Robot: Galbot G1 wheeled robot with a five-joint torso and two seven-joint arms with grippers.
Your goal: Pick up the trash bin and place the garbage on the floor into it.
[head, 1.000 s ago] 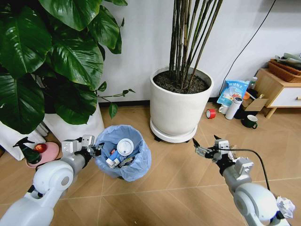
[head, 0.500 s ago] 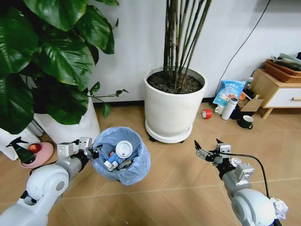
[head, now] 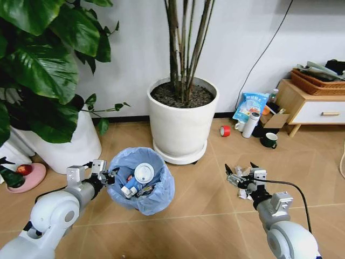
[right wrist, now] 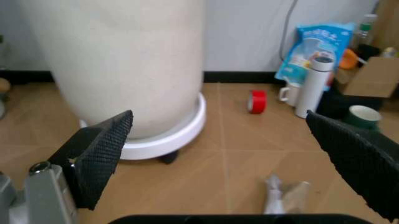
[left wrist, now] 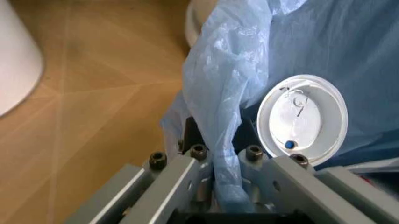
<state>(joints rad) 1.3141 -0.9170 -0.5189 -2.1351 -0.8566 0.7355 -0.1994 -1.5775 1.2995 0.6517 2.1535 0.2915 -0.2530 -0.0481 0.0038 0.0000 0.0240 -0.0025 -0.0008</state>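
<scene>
Head view shows the left end effector (head: 106,175) clamped on the left rim of the trash bin (head: 141,182), which stands on the wooden floor (head: 205,199) in front of the large white planter (head: 182,121). From the left wrist view the hold is plain — both fingers (left wrist: 181,175) pinch the rim with a fold of the light-blue bag liner (left wrist: 218,116) bunched between them. Inside the bin lie a white round lid (left wrist: 302,115) and, beside it, a blue-white wrapper (head: 128,183).

The right end effector (head: 240,175) hangs spread wide and empty above the floor, to the right of the bin and well apart from it. Just under it sits a small crumpled piece of white paper — litter not yet in the bin. A red tape roll (right wrist: 256,101), a white flask (right wrist: 315,86) and a blue snack bag (right wrist: 321,44) stand farther back by the wall.

The bin looks light and stiff at its rim, but the liner is thin and slick; a grip on plastic alone could slide, so the rim edge itself is the place to hold, as it is now. The paper on the floor is likely weightless and crushable — it should yield to a gentle pinch across its middle, low against the floor.
</scene>
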